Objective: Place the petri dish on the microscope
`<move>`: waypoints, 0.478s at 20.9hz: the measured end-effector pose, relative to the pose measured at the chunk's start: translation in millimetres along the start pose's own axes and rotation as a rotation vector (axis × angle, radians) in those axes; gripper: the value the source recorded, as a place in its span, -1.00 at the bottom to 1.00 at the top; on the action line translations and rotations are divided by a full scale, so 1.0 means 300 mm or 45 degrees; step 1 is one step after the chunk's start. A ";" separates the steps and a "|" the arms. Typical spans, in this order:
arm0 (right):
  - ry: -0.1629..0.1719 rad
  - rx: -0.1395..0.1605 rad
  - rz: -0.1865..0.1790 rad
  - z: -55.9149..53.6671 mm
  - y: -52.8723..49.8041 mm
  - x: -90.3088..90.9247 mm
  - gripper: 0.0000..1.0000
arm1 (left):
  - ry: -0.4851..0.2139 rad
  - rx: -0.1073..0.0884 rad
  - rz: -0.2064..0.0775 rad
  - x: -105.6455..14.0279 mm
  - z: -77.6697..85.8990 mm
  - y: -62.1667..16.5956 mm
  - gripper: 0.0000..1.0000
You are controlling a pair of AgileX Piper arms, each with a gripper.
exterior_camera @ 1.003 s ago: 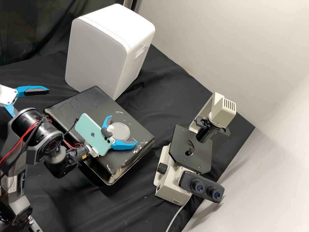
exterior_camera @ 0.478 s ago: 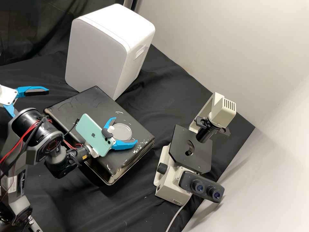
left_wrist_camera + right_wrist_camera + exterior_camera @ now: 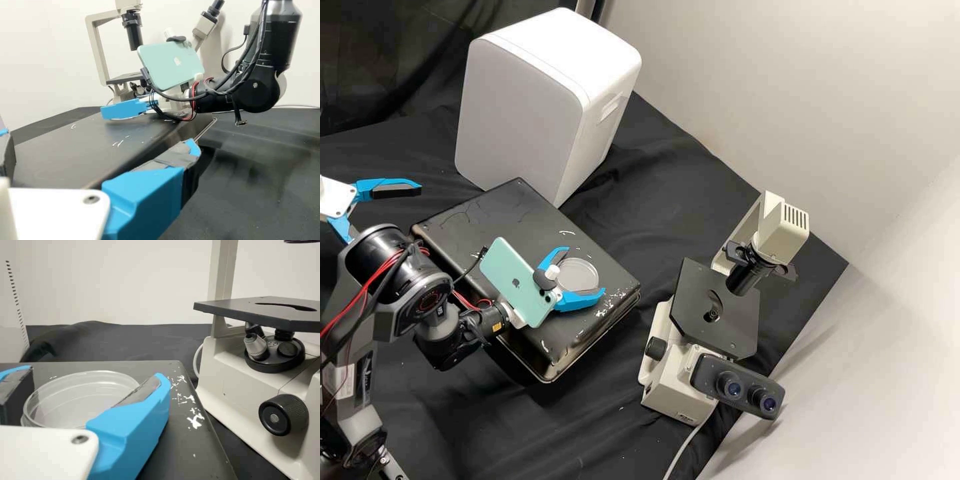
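Petri dish (image 3: 577,273) sits flat on a scuffed black slab (image 3: 487,213), up near the slab's corner closest to the microscope; rest of the scene, big stuff first.

The table (image 3: 667,173) is draped in black cloth and carries everything. At its far side stands a tall white box (image 3: 540,100) with rounded corners, just behind the slab. The slab itself is flecked with white marks (looks pretty beat up).

The microscope (image 3: 670,373) stands apart from the slab, over by the pale wall. Its flat black stage (image 3: 720,313) sits above the objectives, with the twin eyepieces at the near end.

The right arm (image 3: 393,287) comes in low over the slab with a mint-green phone (image 3: 517,280) strapped at its wrist. The right tool (image 3: 587,270) is down at slab level, one blue finger on each side of the dish. Both pads look pressed against its rim, so I'd call it pinching the dish.

The left tool (image 3: 383,213) is off by the slab's far-left corner, with its fingers spread wide.
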 end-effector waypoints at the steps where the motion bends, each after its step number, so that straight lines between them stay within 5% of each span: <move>1: 0.000 0.004 0.000 0.000 0.000 0.000 -1.00 | 0.000 -0.001 -0.002 0.000 0.000 -0.001 1.00; 10: -0.002 0.027 0.002 0.003 0.004 0.000 -1.00 | -0.010 -0.001 -0.002 0.001 0.005 -0.001 1.00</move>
